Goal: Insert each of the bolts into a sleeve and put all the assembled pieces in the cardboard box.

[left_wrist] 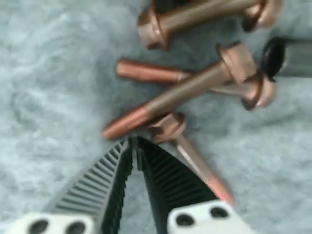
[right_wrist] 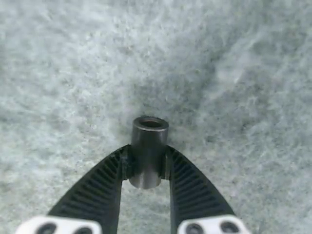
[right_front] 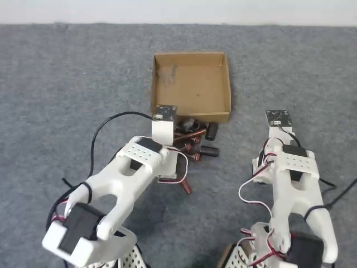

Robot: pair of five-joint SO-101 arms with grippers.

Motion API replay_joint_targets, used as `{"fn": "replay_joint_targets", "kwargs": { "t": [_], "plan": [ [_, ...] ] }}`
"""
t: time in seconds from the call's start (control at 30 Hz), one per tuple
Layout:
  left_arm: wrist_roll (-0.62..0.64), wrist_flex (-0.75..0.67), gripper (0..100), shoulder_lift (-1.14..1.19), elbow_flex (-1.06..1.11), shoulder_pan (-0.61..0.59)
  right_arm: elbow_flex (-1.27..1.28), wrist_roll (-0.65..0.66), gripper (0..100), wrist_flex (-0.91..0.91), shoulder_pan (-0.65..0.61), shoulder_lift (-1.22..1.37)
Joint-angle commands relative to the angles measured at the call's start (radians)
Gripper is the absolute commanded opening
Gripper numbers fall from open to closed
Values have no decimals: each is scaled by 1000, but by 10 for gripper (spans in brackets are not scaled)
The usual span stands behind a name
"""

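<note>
Right gripper (right_wrist: 146, 163) pinches a dark sleeve (right_wrist: 149, 141) over the grey carpet, on the right.
Left gripper (left_wrist: 134, 145) is pressed together and empty, its tips beside the copper bolts (left_wrist: 195, 85) heaped just near the cardboard box (right_front: 189, 54).

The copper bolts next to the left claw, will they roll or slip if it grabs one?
The bolts look like rigid metal, so probably stiff and heavy for their size. Round shanks could roll, though the flanged heads and the fuzzy grey mat likely limit that. They lie crossed, so lifting one beside the left claw may nudge the others.
</note>
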Motion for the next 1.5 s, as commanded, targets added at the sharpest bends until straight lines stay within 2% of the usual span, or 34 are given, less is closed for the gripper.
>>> {"fn": "replay_joint_targets", "kwargs": {
  "t": [0.0,0.13,0.3,0.43,0.57,0.73,0.93,1.0,1.1,1.2,1.33,1.47],
  "plan": [
    [-138,84,11,-38,-79,-8,-14,14,7,-18,18,7],
    [-252,132,11,-110,-79,-9,-14,14,7,-18,18,7],
    [-213,144,12,-226,-82,2,-14,15,7,-18,16,7],
    [-126,120,12,-336,-59,2,-14,15,7,-18,16,7],
    [-80,38,12,-404,70,61,-14,15,7,-18,16,7],
    [-78,-158,12,-414,234,184,-14,15,7,-18,16,7],
    [-77,-173,12,-414,213,184,-14,15,7,-18,15,7],
    [-31,-173,13,-408,203,184,-14,15,7,-18,15,7],
    [110,-178,19,-407,199,184,-14,15,7,-18,15,7],
    [201,-173,95,-407,205,183,-14,15,7,-16,15,7],
    [250,-181,207,-407,223,183,-14,15,7,-16,13,7],
    [253,-244,176,-407,245,183,-14,15,7,-15,13,7]
  ]
}}
